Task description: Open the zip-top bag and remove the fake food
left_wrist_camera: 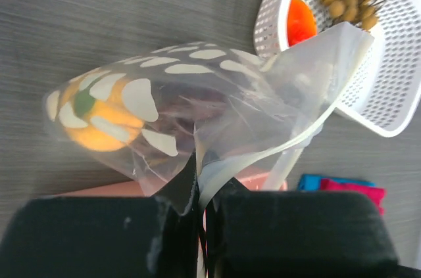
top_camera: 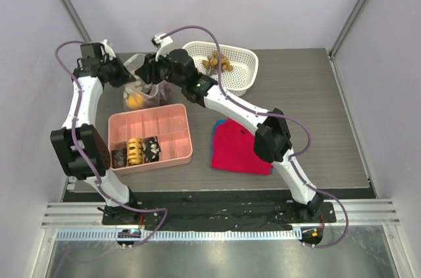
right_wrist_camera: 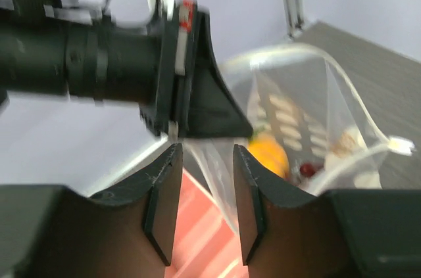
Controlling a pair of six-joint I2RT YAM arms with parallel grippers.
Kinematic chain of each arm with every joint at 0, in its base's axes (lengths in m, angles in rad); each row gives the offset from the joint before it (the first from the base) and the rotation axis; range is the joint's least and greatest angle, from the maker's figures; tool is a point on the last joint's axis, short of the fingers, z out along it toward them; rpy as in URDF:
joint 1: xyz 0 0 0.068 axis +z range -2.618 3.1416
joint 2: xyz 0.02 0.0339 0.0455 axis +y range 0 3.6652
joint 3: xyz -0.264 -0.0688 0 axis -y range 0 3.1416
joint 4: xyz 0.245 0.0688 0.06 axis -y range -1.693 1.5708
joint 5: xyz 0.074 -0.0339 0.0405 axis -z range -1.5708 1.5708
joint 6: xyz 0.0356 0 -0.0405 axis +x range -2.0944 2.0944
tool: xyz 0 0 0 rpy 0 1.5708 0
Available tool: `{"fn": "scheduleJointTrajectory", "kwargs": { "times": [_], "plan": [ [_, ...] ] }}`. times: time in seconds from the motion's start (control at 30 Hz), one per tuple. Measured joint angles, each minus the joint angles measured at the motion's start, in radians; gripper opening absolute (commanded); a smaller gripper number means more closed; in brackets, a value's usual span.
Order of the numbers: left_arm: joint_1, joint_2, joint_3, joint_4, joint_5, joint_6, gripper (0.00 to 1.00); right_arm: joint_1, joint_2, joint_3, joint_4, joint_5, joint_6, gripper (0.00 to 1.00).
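The clear zip-top bag (top_camera: 140, 94) hangs open above the table, behind the pink tray. My left gripper (left_wrist_camera: 204, 194) is shut on the bag's edge near its whitish zip strip (left_wrist_camera: 309, 135). An orange-yellow fruit (left_wrist_camera: 99, 125) and dark red pieces (right_wrist_camera: 308, 170) are inside the bag. My right gripper (right_wrist_camera: 204, 160) is open right above the left gripper, with a fold of the bag's film (right_wrist_camera: 217, 160) between its fingers and not pinched. A tan-brown ball cluster (top_camera: 218, 62) and a red piece (left_wrist_camera: 300, 20) lie in the white mesh basket (top_camera: 247, 68).
The pink tray (top_camera: 172, 125), holding a yellow coil and dark blocks, sits in front of the bag. A red cloth (top_camera: 240, 148) over a blue one lies to the tray's right. Both arms crowd the back left of the table.
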Motion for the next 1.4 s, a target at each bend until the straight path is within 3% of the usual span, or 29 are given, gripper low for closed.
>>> {"fn": "scheduleJointTrajectory", "kwargs": {
  "times": [0.2,0.4,0.8,1.0,1.2,1.4],
  "plan": [
    [0.0,-0.138,-0.222,0.157,0.039,-0.162,0.0,-0.006,0.116,0.141,0.055,-0.009,0.048,0.36],
    [0.0,-0.217,-0.37,0.288,0.055,-0.273,0.0,-0.018,0.181,0.113,0.056,0.01,0.097,0.34],
    [-0.045,-0.235,-0.399,0.409,0.126,-0.375,0.0,-0.045,0.308,0.151,-0.001,0.036,0.128,0.34],
    [-0.063,-0.224,-0.408,0.439,0.158,-0.401,0.0,-0.059,0.341,0.151,-0.028,0.04,0.122,0.41],
    [-0.063,-0.208,-0.405,0.448,0.163,-0.415,0.0,-0.06,0.342,0.156,-0.067,0.097,0.037,0.57],
    [-0.064,-0.201,-0.392,0.449,0.172,-0.426,0.0,-0.06,0.342,0.157,-0.09,0.125,-0.044,0.61]
  ]
}}
